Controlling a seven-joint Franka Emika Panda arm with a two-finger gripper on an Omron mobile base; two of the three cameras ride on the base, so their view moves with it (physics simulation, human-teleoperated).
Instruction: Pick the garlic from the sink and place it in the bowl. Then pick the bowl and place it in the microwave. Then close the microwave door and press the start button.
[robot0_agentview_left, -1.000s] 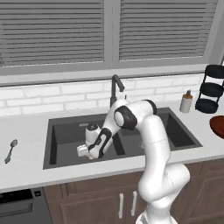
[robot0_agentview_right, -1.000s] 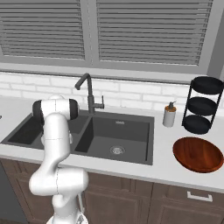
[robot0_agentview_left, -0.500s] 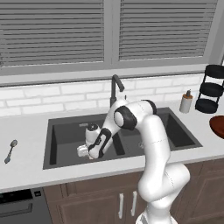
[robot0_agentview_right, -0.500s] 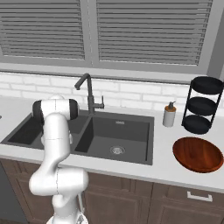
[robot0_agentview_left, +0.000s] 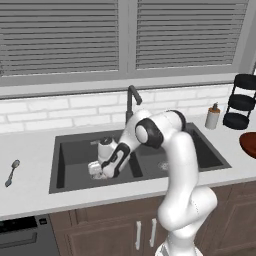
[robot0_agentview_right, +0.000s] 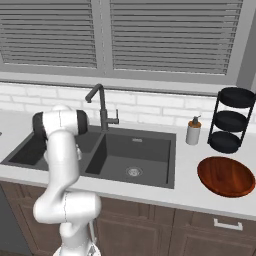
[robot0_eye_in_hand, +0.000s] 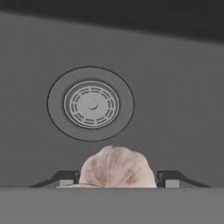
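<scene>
Gripper (robot0_eye_in_hand: 117, 180) sits low in the sink's (robot0_agentview_left: 75, 150) left basin, centre-left of left base view. Garlic (robot0_eye_in_hand: 117, 168) at bottom centre of hand view, btwn the two tips, just below the drain (robot0_eye_in_hand: 91, 104). Fingers partly open w/ garlic gripped between them. Bowl (robot0_agentview_right: 226, 176) waits on counter, lower right of right base view.

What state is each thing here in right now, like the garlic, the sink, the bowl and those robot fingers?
garlic: held between the two fingers, just being lifted off the sink floor near the drain.
fingers: one on each side of the garlic, gripping it.
sink: no water visible, faucet not running.
bowl: upright on the counter right of the sink, nothing in it.
spoon: lying flat on the counter left of the sink.
</scene>
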